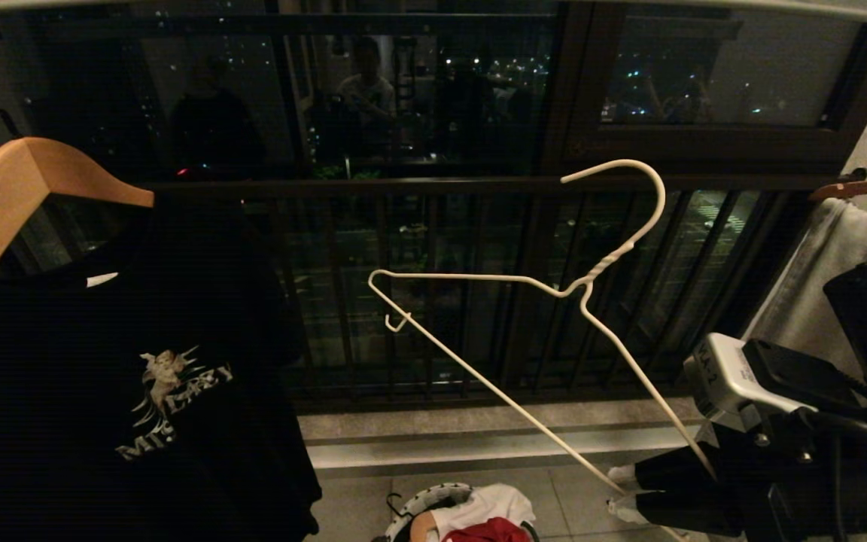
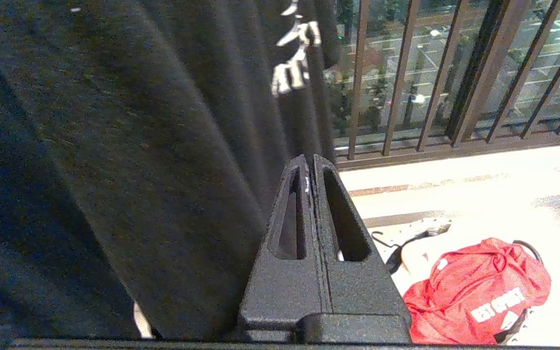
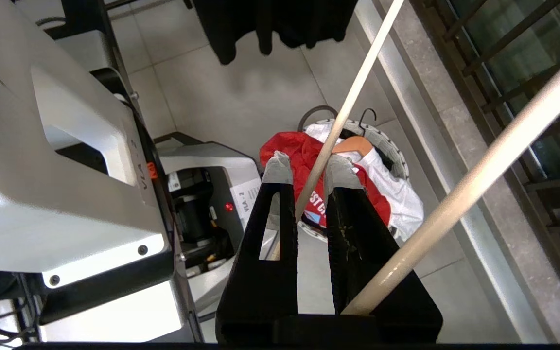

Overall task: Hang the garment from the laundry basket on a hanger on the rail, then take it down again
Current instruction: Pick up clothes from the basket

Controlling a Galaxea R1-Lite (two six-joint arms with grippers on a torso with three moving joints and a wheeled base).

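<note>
My right gripper (image 1: pixel 618 491) (image 3: pixel 307 167) is at the lower right of the head view, shut on the thin white wire hanger (image 1: pixel 524 280), whose lower wire (image 3: pixel 331 133) runs between the fingertips. The hanger hangs tilted in the air. Its hook (image 1: pixel 648 181) is below the pale rail (image 1: pixel 780 7) and not touching it. The red garment (image 1: pixel 490 531) (image 2: pixel 479 291) (image 3: pixel 289 150) lies crumpled in the round white laundry basket (image 1: pixel 426 500) (image 3: pixel 396 155) on the floor. My left gripper (image 2: pixel 309 160) is shut and empty beside a hanging black T-shirt.
A black printed T-shirt (image 1: pixel 102 376) hangs on a tan wooden hanger (image 1: pixel 19 188) at the left. A white cloth (image 3: pixel 401 194) and another wooden hanger (image 3: pixel 355 144) share the basket. Dark window railing bars (image 1: pixel 441 301) stand behind. A grey cloth (image 1: pixel 817 278) hangs at the right.
</note>
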